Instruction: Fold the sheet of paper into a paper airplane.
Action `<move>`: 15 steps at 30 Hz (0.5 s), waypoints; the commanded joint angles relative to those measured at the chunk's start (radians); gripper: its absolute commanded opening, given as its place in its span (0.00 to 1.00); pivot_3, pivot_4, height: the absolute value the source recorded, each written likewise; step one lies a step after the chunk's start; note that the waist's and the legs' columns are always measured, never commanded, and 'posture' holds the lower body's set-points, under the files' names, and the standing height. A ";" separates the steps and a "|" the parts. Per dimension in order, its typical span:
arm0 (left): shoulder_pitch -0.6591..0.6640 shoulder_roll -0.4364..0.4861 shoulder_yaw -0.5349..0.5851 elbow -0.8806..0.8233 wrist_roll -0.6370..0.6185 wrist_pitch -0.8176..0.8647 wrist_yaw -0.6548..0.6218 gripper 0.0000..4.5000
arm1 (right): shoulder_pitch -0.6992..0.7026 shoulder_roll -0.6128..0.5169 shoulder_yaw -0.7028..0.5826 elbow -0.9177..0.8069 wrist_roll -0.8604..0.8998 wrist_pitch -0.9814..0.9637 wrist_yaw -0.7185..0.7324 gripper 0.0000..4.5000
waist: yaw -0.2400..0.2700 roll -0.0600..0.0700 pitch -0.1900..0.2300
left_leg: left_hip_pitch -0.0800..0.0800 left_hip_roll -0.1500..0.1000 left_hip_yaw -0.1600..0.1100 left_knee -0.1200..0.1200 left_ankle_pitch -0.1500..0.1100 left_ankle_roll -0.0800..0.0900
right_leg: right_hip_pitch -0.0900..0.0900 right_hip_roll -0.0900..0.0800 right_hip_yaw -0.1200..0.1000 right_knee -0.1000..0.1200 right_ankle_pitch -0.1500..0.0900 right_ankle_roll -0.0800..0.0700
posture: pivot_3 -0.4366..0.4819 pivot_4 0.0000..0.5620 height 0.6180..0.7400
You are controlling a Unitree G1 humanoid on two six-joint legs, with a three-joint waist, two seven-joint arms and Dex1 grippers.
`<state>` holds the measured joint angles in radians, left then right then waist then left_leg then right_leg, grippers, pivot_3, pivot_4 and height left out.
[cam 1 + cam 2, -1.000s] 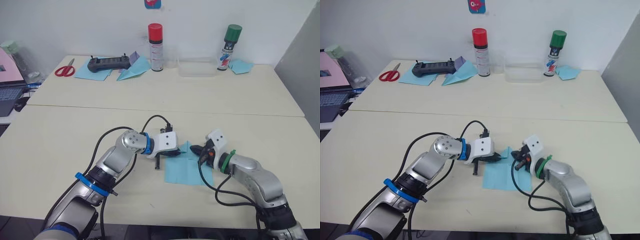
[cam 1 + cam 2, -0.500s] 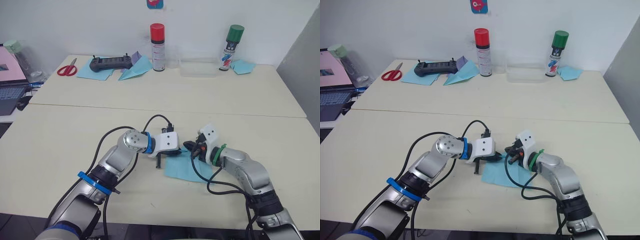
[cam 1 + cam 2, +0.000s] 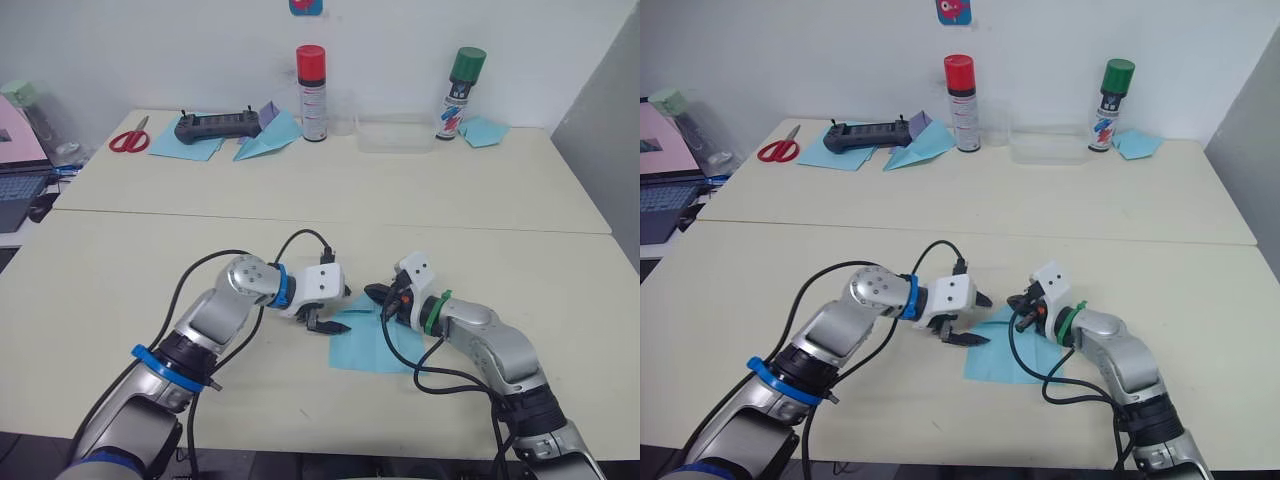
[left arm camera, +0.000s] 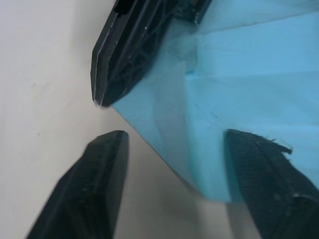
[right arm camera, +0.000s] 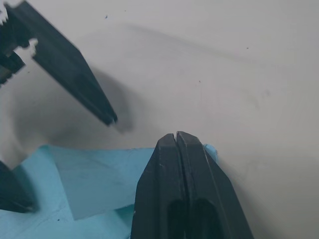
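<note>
On the table (image 3: pixel 120 290), both grippers meet at the sheet of paper (image 3: pixel 372 342).

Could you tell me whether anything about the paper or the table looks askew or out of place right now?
Nothing looks damaged or spilled. The sheet of paper lies slightly skewed to the table edge, its far corner turned up between the open left gripper and shut right gripper.

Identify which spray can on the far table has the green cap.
The spray can at the robot's right, beside the clear plastic box. The other can, near the folded blue paper plane, has a red cap.
</note>
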<state>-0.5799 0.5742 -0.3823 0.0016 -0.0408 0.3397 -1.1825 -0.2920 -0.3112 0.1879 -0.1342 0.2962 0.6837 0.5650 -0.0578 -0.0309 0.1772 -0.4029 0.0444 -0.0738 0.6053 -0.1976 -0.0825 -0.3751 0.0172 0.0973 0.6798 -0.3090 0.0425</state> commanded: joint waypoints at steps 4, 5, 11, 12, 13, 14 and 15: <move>0.049 -0.191 0.285 0.056 -0.242 0.139 0.192 0.86 | 0.052 -0.046 0.032 -0.037 0.013 0.053 0.048 0.00 | 0.003 0.000 0.000 | -0.001 -0.001 -0.001 0.001 0.000 0.000 | 0.000 -0.001 -0.001 0.000 0.000 0.001 | 0.48 0.27 1.00; 0.067 -0.213 0.280 0.064 -0.233 0.125 0.211 0.79 | 0.053 -0.046 0.031 -0.040 0.013 0.055 0.048 0.00 | 0.002 0.000 0.000 | -0.001 -0.001 -0.001 0.001 0.000 0.000 | 0.001 -0.001 -0.001 0.000 0.000 0.001 | 0.48 0.27 1.00; 0.121 -0.268 0.200 0.105 -0.178 0.070 0.253 0.35 | 0.058 -0.048 0.026 -0.047 0.006 0.062 0.051 0.00 | 0.002 0.000 0.000 | -0.001 0.000 -0.001 0.001 0.000 0.000 | 0.000 0.000 -0.001 0.000 0.000 0.001 | 0.48 0.27 1.00; 0.128 -0.267 0.186 0.110 -0.169 0.060 0.252 0.28 | 0.058 -0.049 0.027 -0.047 0.005 0.062 0.051 0.00 | 0.002 0.000 0.000 | -0.001 0.000 -0.001 0.001 0.000 0.000 | 0.000 0.000 -0.001 0.000 0.000 0.001 | 0.48 0.27 1.00; 0.133 -0.266 0.176 0.111 -0.165 0.057 0.250 0.20 | 0.057 -0.049 0.027 -0.047 0.004 0.063 0.052 0.00 | 0.002 0.000 0.000 | 0.000 -0.001 -0.001 0.001 0.000 0.000 | 0.001 0.000 -0.001 0.000 0.000 0.001 | 0.48 0.27 1.00; 0.139 -0.260 0.166 0.107 -0.162 0.058 0.245 0.13 | 0.057 -0.049 0.027 -0.047 0.004 0.064 0.052 0.00 | 0.002 0.000 0.000 | 0.000 -0.001 -0.001 0.001 0.000 0.000 | 0.001 0.000 0.000 0.000 0.000 0.001 | 0.48 0.27 1.00; 0.146 -0.248 0.152 0.099 -0.155 0.061 0.239 0.08 | 0.057 -0.049 0.027 -0.046 0.002 0.063 0.051 0.00 | 0.002 0.000 0.000 | 0.000 -0.001 -0.001 0.001 0.000 0.000 | 0.001 0.000 0.000 0.000 0.000 0.001 | 0.48 0.27 1.00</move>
<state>-0.4354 0.3149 -0.2119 0.1269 -0.2062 0.4135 -0.9325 -0.2560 -0.3489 0.1916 -0.1926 0.2998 0.7120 0.6091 -0.0562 -0.0306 0.1774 -0.4028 0.0438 -0.0745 0.6062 -0.1977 -0.0825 -0.3741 0.0168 0.0968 0.6798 -0.3093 0.0434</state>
